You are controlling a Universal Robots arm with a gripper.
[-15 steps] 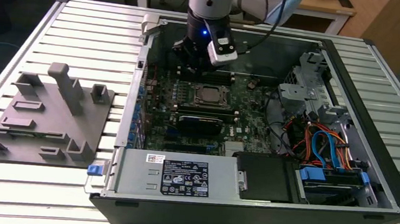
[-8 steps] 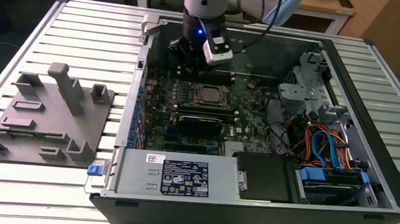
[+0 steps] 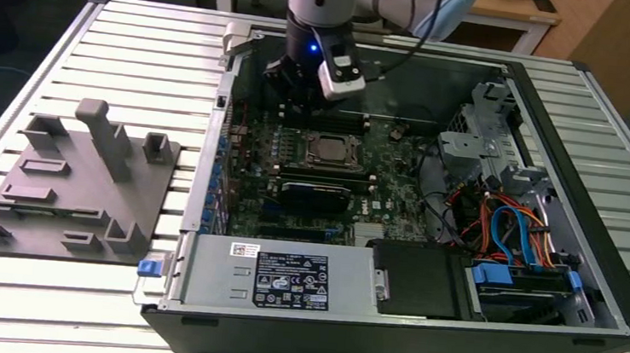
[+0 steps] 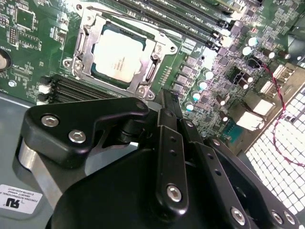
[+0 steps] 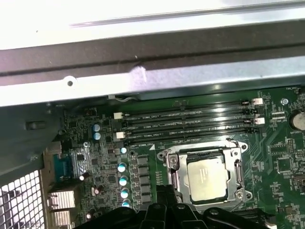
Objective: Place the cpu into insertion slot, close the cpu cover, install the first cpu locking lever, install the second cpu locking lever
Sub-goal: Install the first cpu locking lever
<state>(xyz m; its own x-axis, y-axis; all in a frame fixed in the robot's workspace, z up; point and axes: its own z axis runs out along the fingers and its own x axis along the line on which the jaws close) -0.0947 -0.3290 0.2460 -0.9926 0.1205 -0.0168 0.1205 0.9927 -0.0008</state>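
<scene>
Pincer (image 4: 167,100) narrow, empty — hanging clear of cpu (image 4: 117,53), cpu cover (image 4: 86,45) framing its edges

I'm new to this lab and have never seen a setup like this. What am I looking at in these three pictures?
This is a single robot arm working inside an open desktop computer case, which lies on a slatted metal table. The exterior view comes from a camera off the arm and takes in the whole scene. The two wrist views come from cameras riding on the arm. They look past its black gripper at the green motherboard. The silver square is the cpu, already seated on the board, with the cpu cover, a thin metal frame, lying around its edges. The gripper is close beside the chip, not on it. At the exterior view's left, a grey moulded fixture tray rests on the table.
</scene>
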